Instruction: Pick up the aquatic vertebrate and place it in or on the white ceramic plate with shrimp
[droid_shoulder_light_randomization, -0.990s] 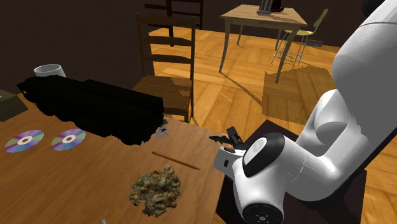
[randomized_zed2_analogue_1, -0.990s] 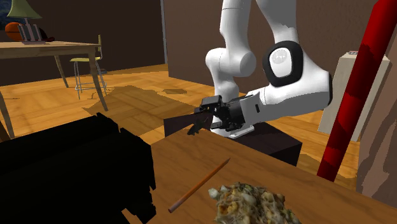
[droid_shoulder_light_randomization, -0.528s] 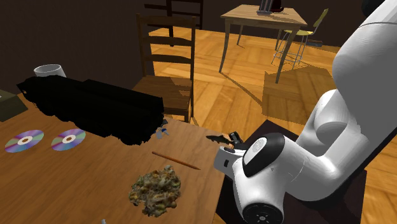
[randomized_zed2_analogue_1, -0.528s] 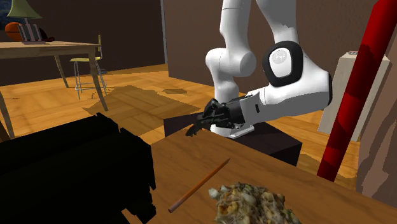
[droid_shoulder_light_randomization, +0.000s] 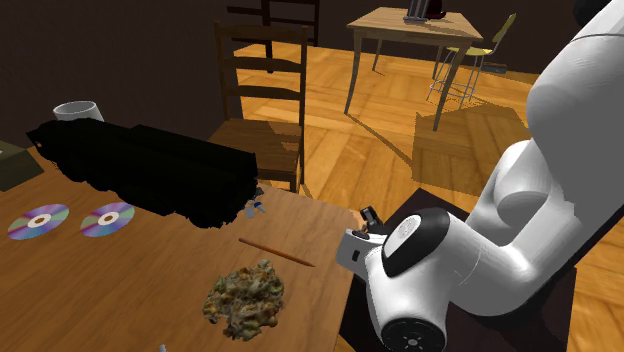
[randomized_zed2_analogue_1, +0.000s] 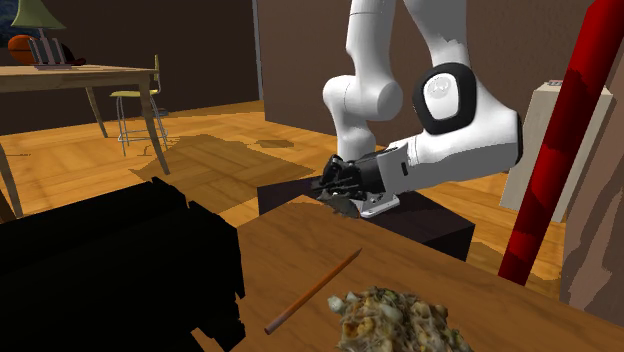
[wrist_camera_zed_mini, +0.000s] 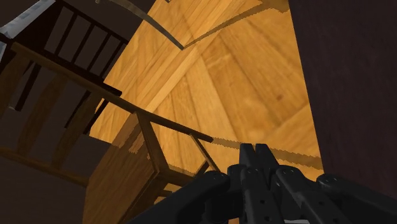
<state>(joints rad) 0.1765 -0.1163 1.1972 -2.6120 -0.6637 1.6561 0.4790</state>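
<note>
My black gripper (randomized_zed2_analogue_1: 325, 187) hovers at the near corner of the wooden table (droid_shoulder_light_randomization: 150, 290), level with its edge, close to the stand. In the wrist view its two fingers (wrist_camera_zed_mini: 254, 153) meet, shut with nothing between them, pointing out at the floor and a chair. A small blue and white thing (droid_shoulder_light_randomization: 255, 207) lies on the table beside the black area; its shape is too small to tell. A heap of brownish-green lumps (droid_shoulder_light_randomization: 245, 295), also seen as the heap (randomized_zed2_analogue_1: 400, 318), lies toward the table's front. The gripper (droid_shoulder_light_randomization: 368, 215) stands off to the shoulder view's right of both.
A thin brown stick (droid_shoulder_light_randomization: 275, 252) lies between heap and gripper. Two discs (droid_shoulder_light_randomization: 38, 221) (droid_shoulder_light_randomization: 107, 218) lie at the shoulder view's left. A large black area (droid_shoulder_light_randomization: 150, 175) covers the table's back. A dark wooden chair (droid_shoulder_light_randomization: 262, 100) stands behind it. A red pole (randomized_zed2_analogue_1: 560, 150) rises beside the arm.
The fingers stood apart a second ago and have closed on nothing. The hand has stayed in about the same place.
</note>
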